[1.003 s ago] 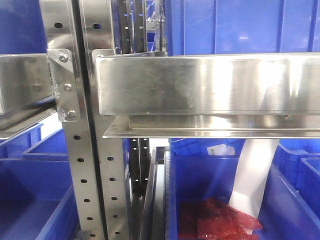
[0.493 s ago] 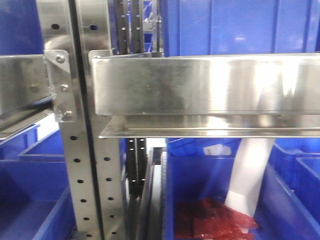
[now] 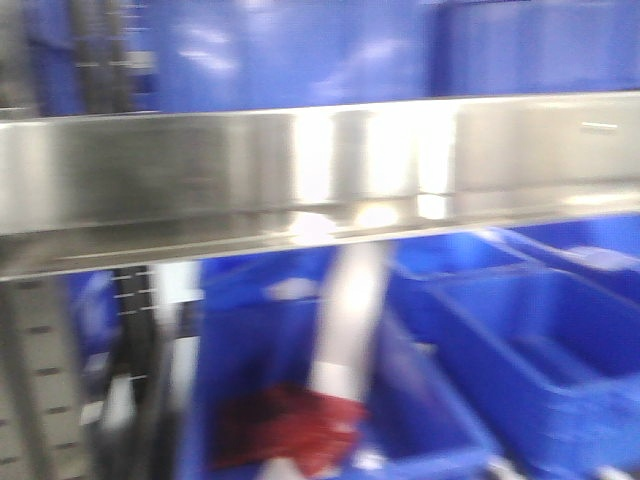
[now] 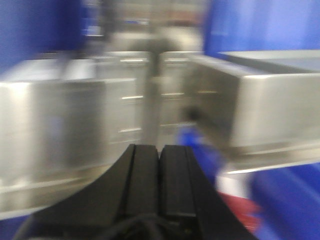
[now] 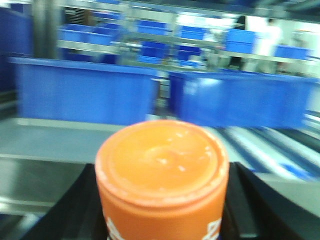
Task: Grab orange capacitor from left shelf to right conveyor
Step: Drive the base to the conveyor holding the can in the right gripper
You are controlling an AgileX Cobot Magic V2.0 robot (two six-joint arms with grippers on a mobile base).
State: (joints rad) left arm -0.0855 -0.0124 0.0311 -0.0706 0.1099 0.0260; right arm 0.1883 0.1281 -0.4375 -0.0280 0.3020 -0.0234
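The front view is very blurry. At the bottom left stands a steel post (image 3: 28,400) with holes in it. The shiny rail of the left shelf (image 3: 200,180) runs all the way across. Blue bins (image 3: 300,50) sit above the rail, and more sit below it. In one low bin there is a pile of red things (image 3: 285,430). A white strip (image 3: 350,310) goes up from the red pile to the rail. To the right of it are two more low bins, side by side.

The left wrist view is blurry too. It shows the shelf's steel parts on the left and on the right, with a blue wall at the top right. The left pincer (image 4: 160,150) is at the bottom, in the middle. Its two black fingers (image 4: 142,170) are pressed tight together, and nothing is between them.

In the right wrist view, the orange capacitor (image 5: 162,160) fills the middle. Its round top faces the camera, and a bit of white print shows low on its side. The right pincer (image 5: 163,210) is clenched on it, with one black finger on each side of it. So the capacitor is in the right pincer, up in the air. Behind it are two big blue bins on a grey steel surface, and more blue bins on racks far back.
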